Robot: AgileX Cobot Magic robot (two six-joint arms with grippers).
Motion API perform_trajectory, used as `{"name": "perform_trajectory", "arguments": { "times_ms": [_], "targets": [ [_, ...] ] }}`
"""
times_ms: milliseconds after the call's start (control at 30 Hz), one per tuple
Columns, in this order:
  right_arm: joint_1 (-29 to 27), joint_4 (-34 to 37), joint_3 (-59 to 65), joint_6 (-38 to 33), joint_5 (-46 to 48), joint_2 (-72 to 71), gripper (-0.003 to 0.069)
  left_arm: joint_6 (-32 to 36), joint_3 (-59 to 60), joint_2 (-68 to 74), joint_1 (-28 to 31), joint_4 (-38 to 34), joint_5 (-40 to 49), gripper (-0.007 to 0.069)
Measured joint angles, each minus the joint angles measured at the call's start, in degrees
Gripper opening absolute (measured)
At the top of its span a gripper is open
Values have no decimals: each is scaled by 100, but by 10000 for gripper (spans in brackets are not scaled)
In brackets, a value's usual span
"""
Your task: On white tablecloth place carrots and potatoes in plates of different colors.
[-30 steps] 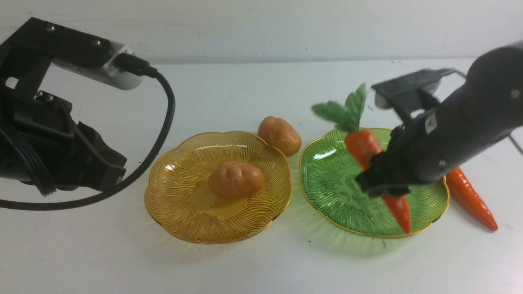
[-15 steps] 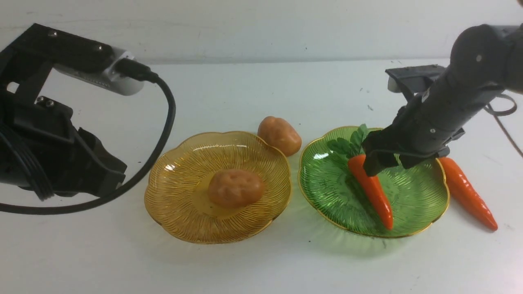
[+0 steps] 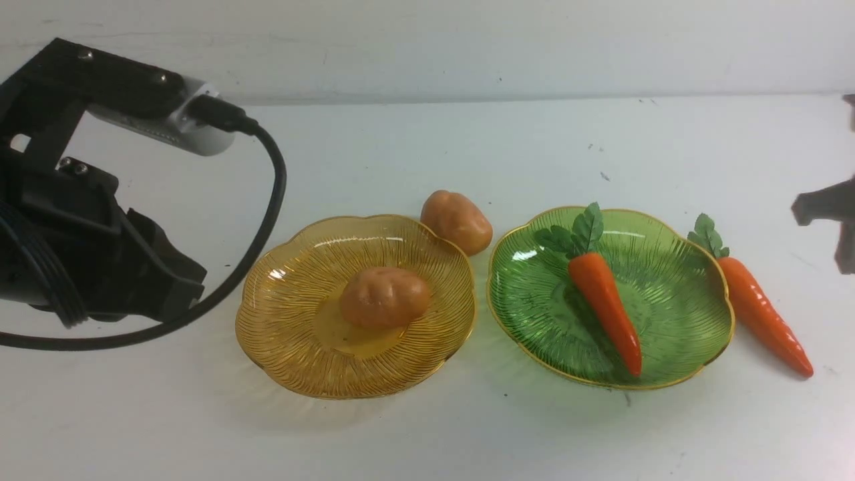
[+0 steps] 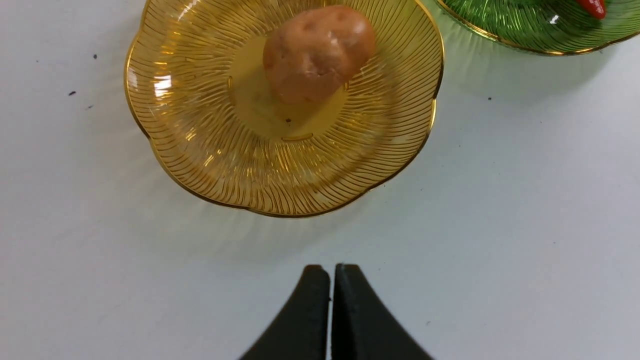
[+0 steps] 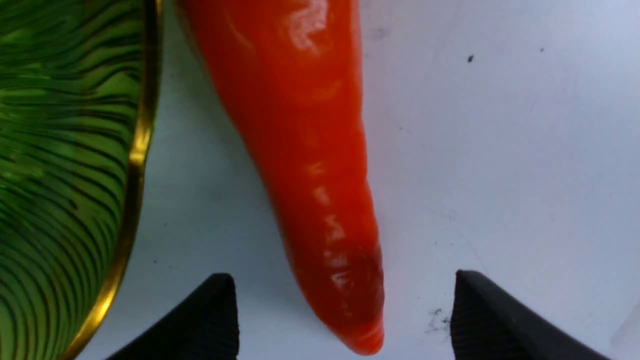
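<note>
Two of four toy vegetables are plated on the white tablecloth (image 3: pixel 427 434). One potato (image 3: pixel 384 296) sits mid-dish in the amber plate (image 3: pixel 280 334), and one carrot (image 3: pixel 604 310) lies in the green plate (image 3: pixel 534 300). A second potato (image 3: pixel 457 221) waits on the cloth at the amber plate's 1 o'clock rim; whether it touches that rim cannot be told.

The loose carrot (image 3: pixel 761 310) lies on the cloth just beside the green plate's 3 o'clock edge. Its long axis runs from 11 o'clock, where the green leaves fan out, to 5 o'clock, where the narrow tip points back toward the robot. The plated carrot lies nearly parallel to it.

The right gripper (image 5: pixel 340 277) is spread wide and empty, its jaws flanking that tip without touching it. The left gripper (image 4: pixel 330 272) is pressed closed on nothing, over bare cloth off the amber plate's 9 o'clock side.

A grip this close to the taper looks risky. The skin is glossy and the tip thin, so closing jaws could squeeze the carrot out rather than hold it. The gold rim is also close to one jaw; catching it could shove or tip the green plate and roll the carrot inside. A hold nearer the thick middle, crosswise to the long axis, would likely be safer.
</note>
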Motion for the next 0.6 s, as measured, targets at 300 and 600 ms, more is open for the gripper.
{"name": "perform_trajectory", "arguments": {
  "times_ms": [300,600],
  "targets": [
    [14,74,0,156,-46,306,225,55,0,0,0,4,0,-4],
    [14,-298,-512,1194,34,219,234,56,0,0,0,33,0,-4]
  ]
}}
